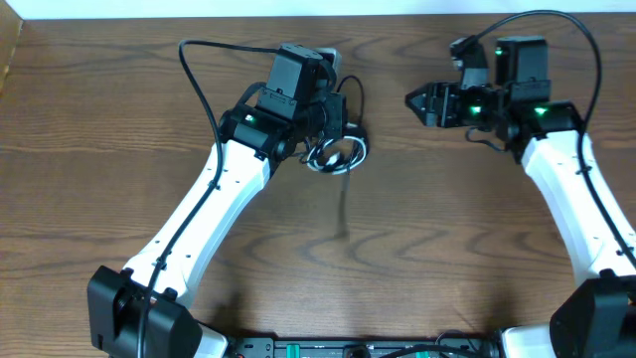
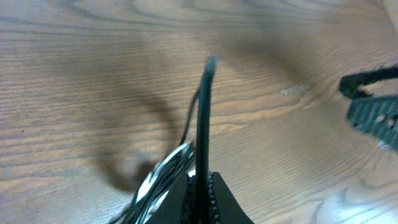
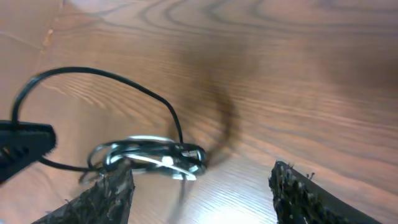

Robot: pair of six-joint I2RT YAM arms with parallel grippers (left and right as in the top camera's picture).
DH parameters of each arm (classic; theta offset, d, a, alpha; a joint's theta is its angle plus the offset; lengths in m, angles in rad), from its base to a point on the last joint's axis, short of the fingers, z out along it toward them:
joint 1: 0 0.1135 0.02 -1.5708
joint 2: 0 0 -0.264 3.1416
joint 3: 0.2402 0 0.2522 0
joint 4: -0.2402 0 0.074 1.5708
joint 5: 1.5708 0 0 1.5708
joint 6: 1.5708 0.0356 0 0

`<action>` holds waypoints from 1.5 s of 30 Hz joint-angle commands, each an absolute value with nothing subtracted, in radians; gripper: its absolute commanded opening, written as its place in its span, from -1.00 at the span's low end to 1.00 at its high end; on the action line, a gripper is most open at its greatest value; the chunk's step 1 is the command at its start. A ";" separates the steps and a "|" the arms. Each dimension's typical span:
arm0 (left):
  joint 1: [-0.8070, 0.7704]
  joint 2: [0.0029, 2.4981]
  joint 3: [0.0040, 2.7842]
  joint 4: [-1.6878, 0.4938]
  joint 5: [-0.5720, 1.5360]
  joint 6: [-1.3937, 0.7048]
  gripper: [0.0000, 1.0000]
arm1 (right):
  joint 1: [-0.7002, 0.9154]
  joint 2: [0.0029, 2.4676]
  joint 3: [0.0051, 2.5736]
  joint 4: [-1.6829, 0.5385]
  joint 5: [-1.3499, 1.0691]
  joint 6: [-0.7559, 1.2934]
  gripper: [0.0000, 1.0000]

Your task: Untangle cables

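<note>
left pincer (image 2: 200,186) is clamping one black strand of the cables (image 1: 336,154) | right pincer (image 3: 200,177) is hanging wide, gripping nothing | one black-and-white coil is bunching just beside left pincer over worktop (image 1: 447,249); strand count unclear

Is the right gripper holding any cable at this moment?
No, the right gripper is open with nothing between its jaws, and the cable bundle hangs in the air beyond it.

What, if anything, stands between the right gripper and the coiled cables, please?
Nothing visible does: only empty air lies between the right gripper, jaws open, and the cables. The left gripper is shut on the cables from the other side.
</note>
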State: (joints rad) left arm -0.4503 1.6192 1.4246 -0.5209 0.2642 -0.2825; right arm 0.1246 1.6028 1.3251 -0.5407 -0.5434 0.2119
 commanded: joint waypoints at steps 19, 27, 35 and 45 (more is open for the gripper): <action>-0.448 1.443 1.444 -0.308 0.306 -0.320 -0.85 | 0.206 1.678 1.344 -0.424 -0.590 0.395 0.51; -0.448 1.444 1.444 -0.334 0.348 -0.319 -0.85 | 0.273 1.684 1.344 -0.301 -0.606 0.419 0.53; -0.448 1.441 1.444 -0.334 0.542 -0.320 -0.85 | 0.331 1.729 1.344 -0.218 -0.425 0.383 0.39; -0.430 1.358 1.444 -0.521 0.663 -0.319 -0.85 | 0.157 1.836 1.344 -0.107 -0.237 0.456 0.15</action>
